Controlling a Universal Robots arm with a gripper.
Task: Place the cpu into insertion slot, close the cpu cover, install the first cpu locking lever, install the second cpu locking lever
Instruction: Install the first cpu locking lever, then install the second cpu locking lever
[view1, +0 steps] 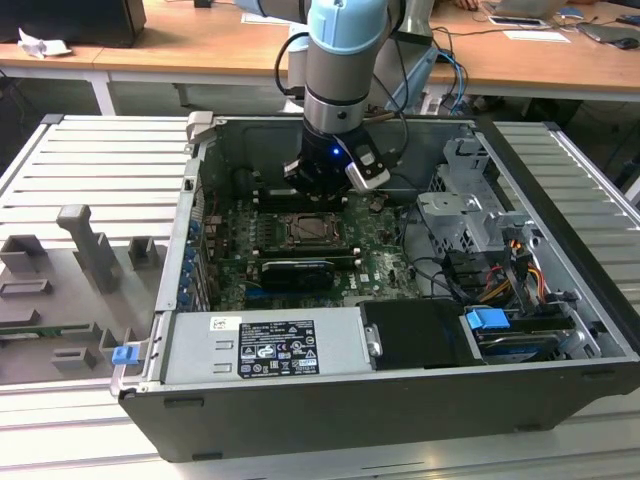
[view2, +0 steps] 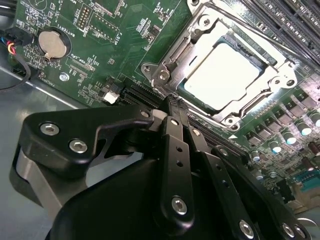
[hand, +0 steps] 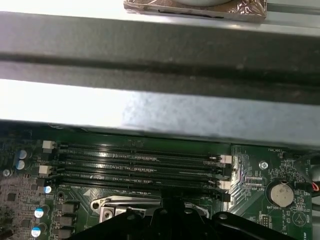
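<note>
In the second wrist view the cpu (view2: 225, 75) lies flat in the insertion slot, its pale face showing through the cut-out of the cpu cover (view2: 187, 47), which lies down over it. My gripper (view2: 172, 102) is shut with nothing between its black fingers, and the tips sit right at the socket's edge, next to a corner of the cover. In the exterior view the gripper (view1: 322, 190) hangs inside the open computer case, just behind the insertion slot (view1: 304, 231) on the green board. The first wrist view has the gripper (hand: 165, 212) in front of the cover's metal edge (hand: 125, 204).
Long black memory slots (hand: 140, 162) run beside the socket. A coin battery (view2: 52, 44) sits on the board. A black card (view1: 292, 272), the power supply (view1: 265, 345) and a drive cage (view1: 465, 215) with cables crowd the case. A grey fixture tray (view1: 70, 290) stands on the exterior view's left.
</note>
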